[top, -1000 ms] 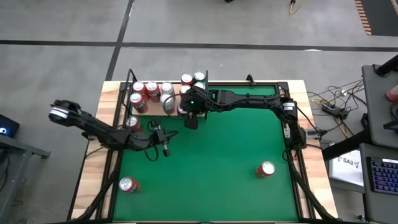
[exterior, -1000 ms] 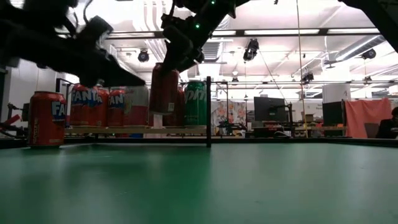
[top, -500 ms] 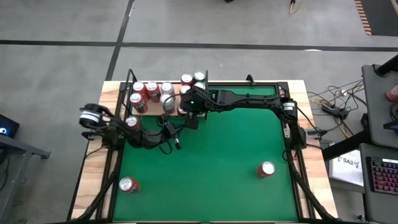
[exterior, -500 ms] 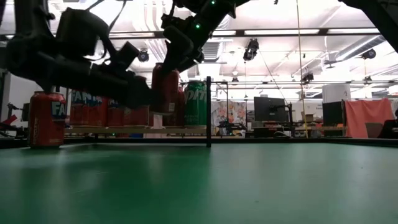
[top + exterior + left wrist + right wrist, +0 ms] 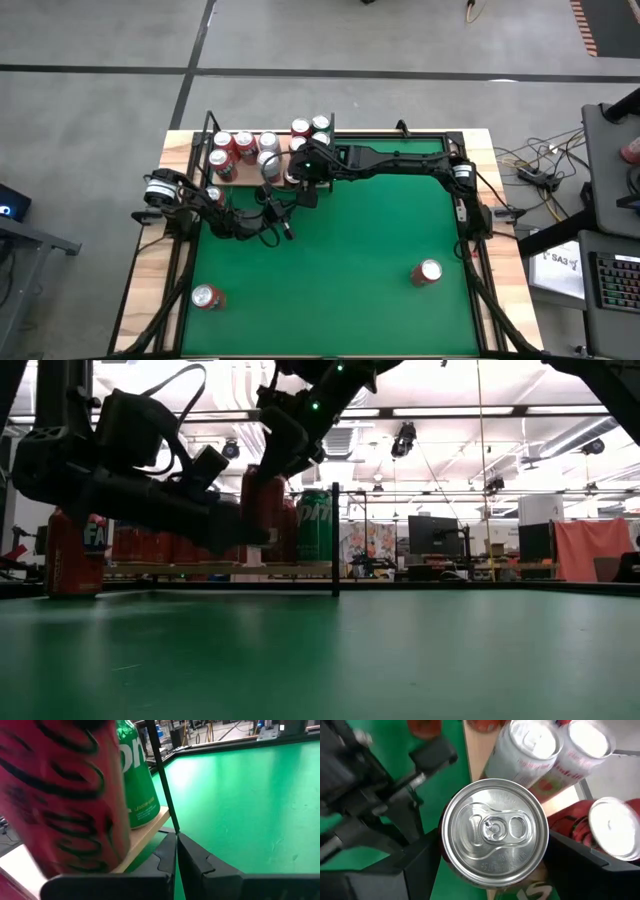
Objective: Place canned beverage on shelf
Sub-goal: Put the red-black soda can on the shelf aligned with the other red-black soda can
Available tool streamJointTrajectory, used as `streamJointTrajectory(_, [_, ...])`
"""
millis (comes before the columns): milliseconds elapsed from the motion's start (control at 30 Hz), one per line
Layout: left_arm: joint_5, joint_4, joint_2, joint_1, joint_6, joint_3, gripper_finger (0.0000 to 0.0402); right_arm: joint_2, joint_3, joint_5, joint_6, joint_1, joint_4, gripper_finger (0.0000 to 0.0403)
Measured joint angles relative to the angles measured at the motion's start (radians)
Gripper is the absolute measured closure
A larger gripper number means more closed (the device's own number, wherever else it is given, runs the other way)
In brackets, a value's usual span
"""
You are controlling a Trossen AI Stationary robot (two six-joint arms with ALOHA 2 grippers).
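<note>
Since a second ago: left arm swung in from the table's left edge toward the middle, its shut, empty left gripper [image 5: 285,228] now above the green felt [image 5: 350,270] just in front of the shelf [image 5: 243,178]; right arm unmoved.

Nearest the front edge: one red can [image 5: 207,296] upright at the left front, another red can [image 5: 429,271] upright toward the right front, well apart from each other and from both arms.

Mid-table: left gripper's fingers [image 5: 176,851] pressed together with nothing between them, pointing at the shelf's black corner rod [image 5: 161,775].

Farther back: right gripper [image 5: 300,178] over the shelf's near right corner, jaws spread wide around a red Coca-Cola can [image 5: 493,831], one finger on each side, can upright with its silver top and pull tab facing up. In the low view, that can [image 5: 262,505] hanging slightly above the pale wood panel, not resting on it.

On the shelf behind: green Sprite can [image 5: 314,526] beside the rod, a row of red Fanta cans [image 5: 233,145] and white cans [image 5: 530,750] toward the back. One red Fanta can [image 5: 72,555] on the felt just in front of the shelf's left end.
</note>
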Motion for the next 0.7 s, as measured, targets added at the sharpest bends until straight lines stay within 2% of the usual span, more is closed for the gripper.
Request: streamJointTrajectory(700, [0.000,0.022,-0.002,0.021,0.040,0.025,0.0402,0.034,0.000,0.055,0.002,-0.008,-0.018,0.0105])
